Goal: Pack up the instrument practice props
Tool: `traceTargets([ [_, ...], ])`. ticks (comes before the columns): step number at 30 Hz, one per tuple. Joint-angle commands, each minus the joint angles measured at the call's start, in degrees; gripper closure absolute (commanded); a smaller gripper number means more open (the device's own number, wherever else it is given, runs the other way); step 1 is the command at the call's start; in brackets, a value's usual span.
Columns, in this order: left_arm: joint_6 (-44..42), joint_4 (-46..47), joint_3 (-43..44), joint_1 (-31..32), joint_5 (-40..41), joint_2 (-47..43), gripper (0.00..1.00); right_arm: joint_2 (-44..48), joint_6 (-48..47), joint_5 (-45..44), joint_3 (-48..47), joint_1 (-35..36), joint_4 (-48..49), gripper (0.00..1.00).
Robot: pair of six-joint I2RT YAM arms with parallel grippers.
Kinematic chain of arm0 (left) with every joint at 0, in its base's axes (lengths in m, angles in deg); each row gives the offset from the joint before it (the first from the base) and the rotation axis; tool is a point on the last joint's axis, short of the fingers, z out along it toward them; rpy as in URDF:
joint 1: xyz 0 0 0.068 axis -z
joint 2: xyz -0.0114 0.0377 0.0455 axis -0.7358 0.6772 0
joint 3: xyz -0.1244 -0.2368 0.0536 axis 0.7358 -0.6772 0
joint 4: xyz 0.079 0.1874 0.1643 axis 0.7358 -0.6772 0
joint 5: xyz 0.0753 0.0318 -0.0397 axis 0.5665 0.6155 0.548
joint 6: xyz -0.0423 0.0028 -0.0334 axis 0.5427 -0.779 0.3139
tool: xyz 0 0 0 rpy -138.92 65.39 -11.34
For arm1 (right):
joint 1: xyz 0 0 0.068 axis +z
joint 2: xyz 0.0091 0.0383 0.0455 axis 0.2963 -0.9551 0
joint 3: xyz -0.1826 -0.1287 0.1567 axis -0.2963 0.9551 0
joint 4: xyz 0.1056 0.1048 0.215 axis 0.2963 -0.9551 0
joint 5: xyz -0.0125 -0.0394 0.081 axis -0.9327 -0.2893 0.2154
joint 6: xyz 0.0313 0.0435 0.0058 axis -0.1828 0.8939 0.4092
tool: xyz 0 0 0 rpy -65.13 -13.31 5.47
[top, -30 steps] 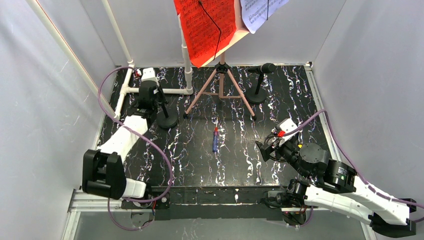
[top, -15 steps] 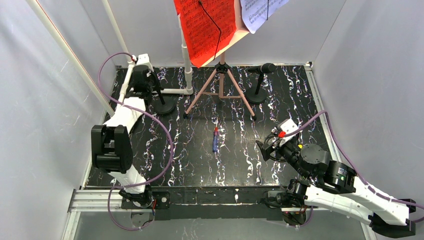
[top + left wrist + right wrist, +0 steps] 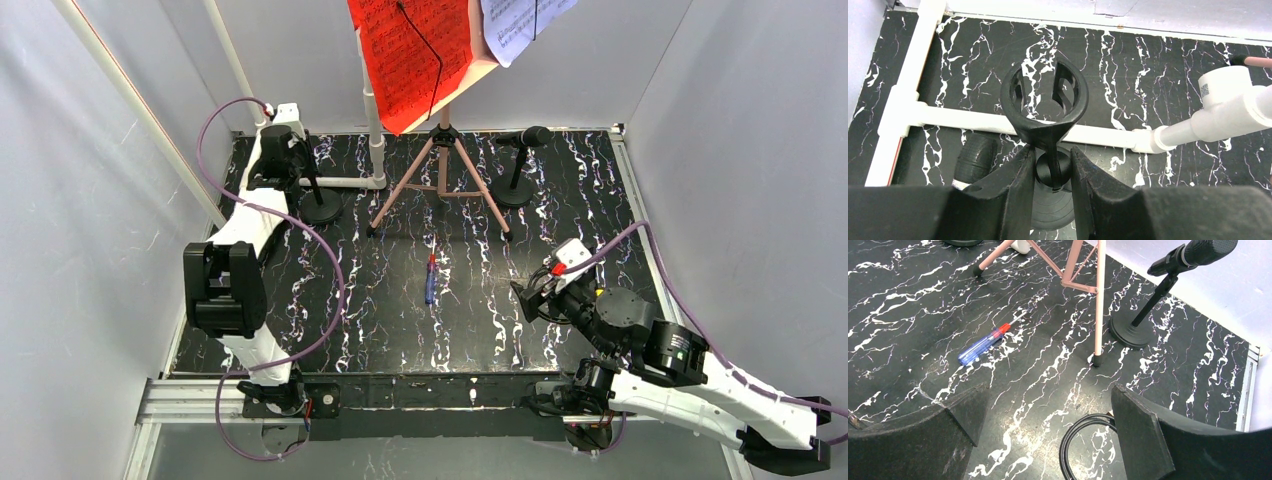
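My left gripper [image 3: 297, 178] is at the back left, shut on the thin pole of a black microphone stand [image 3: 1045, 105]. The stand's ring clip is empty and its round base [image 3: 322, 209] is below the jaws. A black cylinder [image 3: 975, 159] lies beside the base. The second black microphone [image 3: 535, 135] stands on its round base [image 3: 1129, 332] at the back right. The pink rack's tripod [image 3: 440, 175] stands at the back centre, carrying a red sheet [image 3: 412, 55] and a white sheet [image 3: 520, 25]. My right gripper [image 3: 530, 300] is open and empty over the mat [image 3: 1048, 405].
A blue screwdriver with a red tip [image 3: 430, 278] lies mid-table and also shows in the right wrist view [image 3: 983, 346]. The white pipe frame [image 3: 340, 182] runs along the back left, just behind the held stand [image 3: 998, 119]. White walls enclose the black marbled mat [image 3: 400, 330].
My left arm has swung back and to the left, carrying the microphone stand toward the back-left corner next to the pipe frame. The right arm has barely moved.
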Motion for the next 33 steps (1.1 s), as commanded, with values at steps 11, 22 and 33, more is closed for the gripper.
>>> traceTargets([
  [11, -3.3, 1.9, 3.7, -3.8, -3.8, 1.1, 0.78, -1.2, -0.6, -0.4, 0.1, 0.0, 2.6, 0.01],
  [22, -0.3, 2.1, -0.1, -4.2, -5.2, -4.2, 0.29, -1.8, -0.4, -0.3, -0.2, 0.0, 2.4, 0.01],
  [33, 5.8, -0.7, -11.6, -4.2, -5.2, -22.0, 0.20, -6.5, 4.0, -0.2, -3.1, 0.0, 1.4, 0.01],
])
